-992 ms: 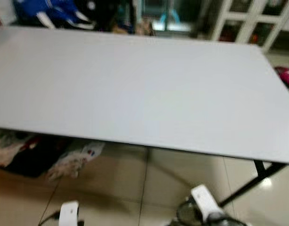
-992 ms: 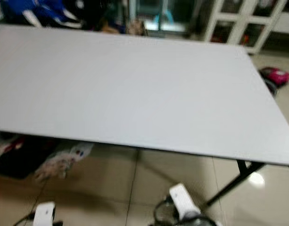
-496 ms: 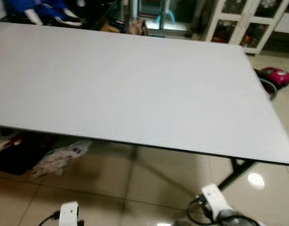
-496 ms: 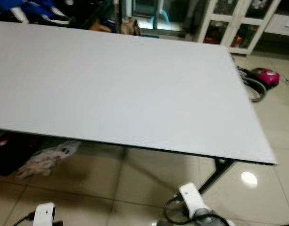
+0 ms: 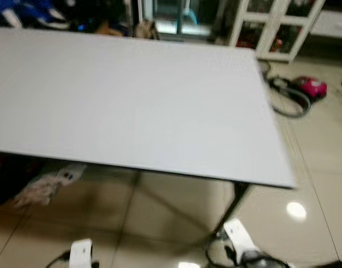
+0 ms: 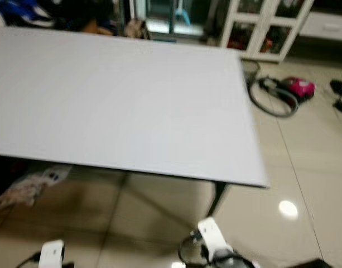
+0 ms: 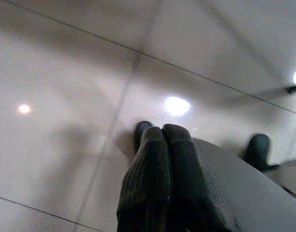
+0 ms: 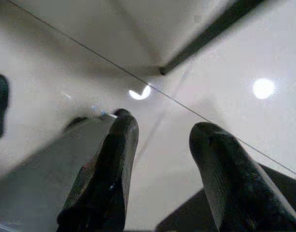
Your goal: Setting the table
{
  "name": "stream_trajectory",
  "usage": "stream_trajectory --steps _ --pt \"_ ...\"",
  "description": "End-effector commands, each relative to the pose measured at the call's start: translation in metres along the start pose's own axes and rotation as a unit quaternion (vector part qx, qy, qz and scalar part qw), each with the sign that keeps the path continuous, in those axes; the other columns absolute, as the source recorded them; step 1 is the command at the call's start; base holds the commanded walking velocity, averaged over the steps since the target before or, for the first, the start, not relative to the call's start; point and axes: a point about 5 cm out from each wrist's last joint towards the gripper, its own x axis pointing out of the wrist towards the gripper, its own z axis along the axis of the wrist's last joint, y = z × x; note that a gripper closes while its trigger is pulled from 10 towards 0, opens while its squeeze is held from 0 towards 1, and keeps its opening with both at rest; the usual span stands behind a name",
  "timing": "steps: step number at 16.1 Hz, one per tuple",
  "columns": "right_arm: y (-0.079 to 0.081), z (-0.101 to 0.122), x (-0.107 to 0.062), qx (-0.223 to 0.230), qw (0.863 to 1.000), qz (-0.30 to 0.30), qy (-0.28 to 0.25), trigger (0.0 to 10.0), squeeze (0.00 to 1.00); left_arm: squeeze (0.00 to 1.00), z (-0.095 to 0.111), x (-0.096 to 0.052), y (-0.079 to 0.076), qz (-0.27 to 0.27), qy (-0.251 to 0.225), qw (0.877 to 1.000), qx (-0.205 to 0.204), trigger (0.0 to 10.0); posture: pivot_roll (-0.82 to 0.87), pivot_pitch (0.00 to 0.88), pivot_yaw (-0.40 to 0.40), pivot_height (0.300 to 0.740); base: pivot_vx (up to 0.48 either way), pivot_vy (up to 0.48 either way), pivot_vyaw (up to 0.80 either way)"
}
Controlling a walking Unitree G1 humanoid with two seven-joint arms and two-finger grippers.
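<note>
Your two head views look forward and down from standing height onto the white table (image 5: 131, 100), both sharing its right corner and the pink vacuum cleaner (image 6: 296, 87) beyond. Each wrist view faces close down at the glossy tiled floor (image 7: 65, 96) along its own fingers (image 8: 109, 169).

Wide white table (image 5: 131, 100) on black legs (image 5: 233, 202). Standing on glossy beige tiled floor (image 5: 316, 162). Pink vacuum cleaner (image 5: 310, 87) lying on tiles beyond far right corner.

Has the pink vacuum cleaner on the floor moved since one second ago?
No. The pink vacuum cleaner sits differently in the picture, but so do the table and cabinet: the camera turned.
</note>
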Motion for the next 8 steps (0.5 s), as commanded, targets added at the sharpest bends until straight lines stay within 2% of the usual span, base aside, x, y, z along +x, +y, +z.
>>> stream_trajectory --steps 1,2,4,8 --pt "-0.002 0.002 0.0 -0.005 1.0 -0.005 0.003 10.0 0.0 0.0 -0.001 0.0 0.002 0.004 0.002 1.0 0.003 10.0 -0.12 0.057 0.006 0.74 0.0 -0.458 0.0" --pt "-0.005 0.003 0.0 -0.006 1.0 -0.006 0.002 10.0 0.0 0.0 -0.001 0.0 0.002 0.005 0.001 1.0 0.002 10.0 -0.12 0.055 0.006 0.74 0.0 -0.458 0.0" --pt "-0.013 0.003 -0.001 -0.009 1.0 -0.01 0.003 10.0 0.0 0.0 -0.001 -0.001 0.003 0.008 0.006 1.0 0.001 10.0 -0.12 0.052 0.006 0.74 0.0 0.0 0.0" --pt "-0.032 -0.011 -0.005 -0.011 1.0 -0.019 0.014 10.0 0.0 0.0 -0.001 0.0 0.003 0.014 0.01 1.0 0.001 10.0 -0.13 0.043 0.002 0.74 0.0 0.0 0.0"
